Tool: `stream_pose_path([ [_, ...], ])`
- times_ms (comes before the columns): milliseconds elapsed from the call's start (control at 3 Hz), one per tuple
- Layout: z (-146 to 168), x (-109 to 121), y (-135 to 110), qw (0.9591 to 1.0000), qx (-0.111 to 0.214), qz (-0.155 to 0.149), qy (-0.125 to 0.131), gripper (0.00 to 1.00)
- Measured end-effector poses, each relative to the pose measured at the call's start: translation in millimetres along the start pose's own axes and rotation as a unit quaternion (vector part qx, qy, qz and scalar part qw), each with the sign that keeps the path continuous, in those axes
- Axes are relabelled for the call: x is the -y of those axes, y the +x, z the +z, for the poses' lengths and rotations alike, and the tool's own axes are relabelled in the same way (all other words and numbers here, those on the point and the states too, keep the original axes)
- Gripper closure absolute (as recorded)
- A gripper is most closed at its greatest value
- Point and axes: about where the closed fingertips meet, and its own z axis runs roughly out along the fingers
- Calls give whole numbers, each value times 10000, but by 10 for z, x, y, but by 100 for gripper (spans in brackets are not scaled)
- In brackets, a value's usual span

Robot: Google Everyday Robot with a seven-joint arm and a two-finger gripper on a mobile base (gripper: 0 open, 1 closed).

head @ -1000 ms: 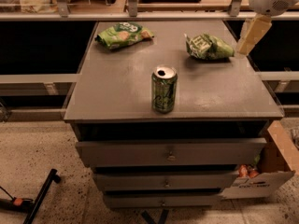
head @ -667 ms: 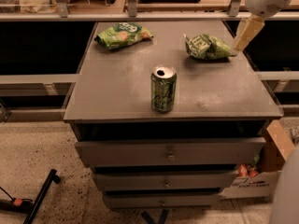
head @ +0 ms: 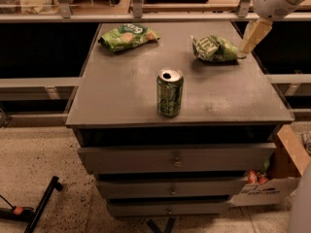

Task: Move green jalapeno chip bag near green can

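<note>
Approach looks to be the step in hand: the gripper [head: 246, 46] hangs at the far right edge of the grey cabinet top [head: 121, 96], its pale tip slanting down and left until it is just beside, perhaps touching, the right end of the green jalapeno chip bag [head: 214, 49]. Whether the pincer is wide or narrow cannot be told from this view, and nothing shows it holding anything. The bag lies crumpled and flat on the far right part of the top, with its whitish label panel facing up and to the left. The green can [head: 170, 93] stands upright near the front edge, a little right of centre, with its opened silver top showing; it is well apart from the bag, nearer and to the left. A brighter lime-green bag [head: 127, 36] lies at the far left and is not part of the job. By my judgement the bag has not yet been taken, so the task is at its start. The next move calls for a firm hold on the wrinkly foil, which may slip or fold, then a lift and a carry toward the near left, setting the bag down beside the can without knocking it, since an upright can tips easily.
</note>
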Motion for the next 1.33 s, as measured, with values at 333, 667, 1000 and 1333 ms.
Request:
stream_pose_path([
  [333,190,-8,-59,9994,85,-22,320,0],
  [667,369,-86,-66,9983,91,-29,576,0],
  [1000,664,-178,-36,9977,186,120,635,0],
  [1333,845,-200,-31,9969,270,185,716,0],
])
